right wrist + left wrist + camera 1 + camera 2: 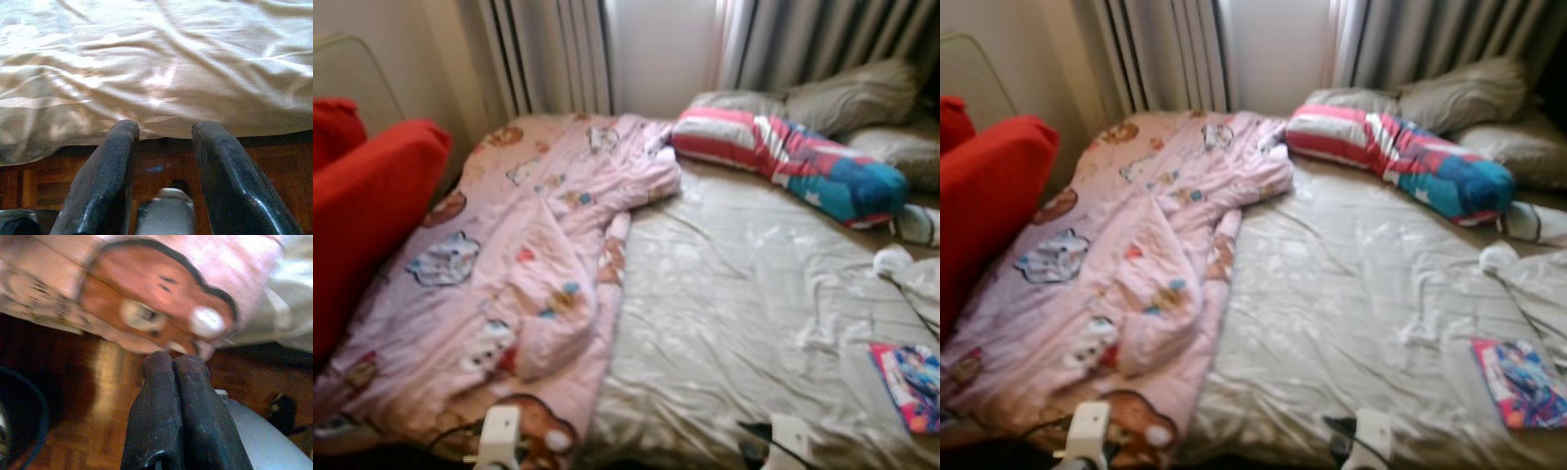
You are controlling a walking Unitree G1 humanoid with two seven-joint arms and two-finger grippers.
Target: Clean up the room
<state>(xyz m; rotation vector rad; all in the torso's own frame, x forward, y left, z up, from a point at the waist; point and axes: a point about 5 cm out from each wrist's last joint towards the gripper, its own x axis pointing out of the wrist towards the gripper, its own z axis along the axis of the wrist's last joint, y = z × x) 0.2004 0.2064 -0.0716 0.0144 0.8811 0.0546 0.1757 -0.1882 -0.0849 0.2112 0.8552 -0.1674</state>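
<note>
Left wrist view: left tool (174, 363) pressed together near pink quilt (524, 284); right tool (164, 131) spread; no legible writing.

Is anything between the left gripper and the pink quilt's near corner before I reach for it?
Nothing visible blocks it. The left gripper, fingers shut, points straight at the bear-print corner of the pink quilt hanging over the bed edge, with only wooden floor beneath. The right gripper, open, faces the beige sheet.
</note>
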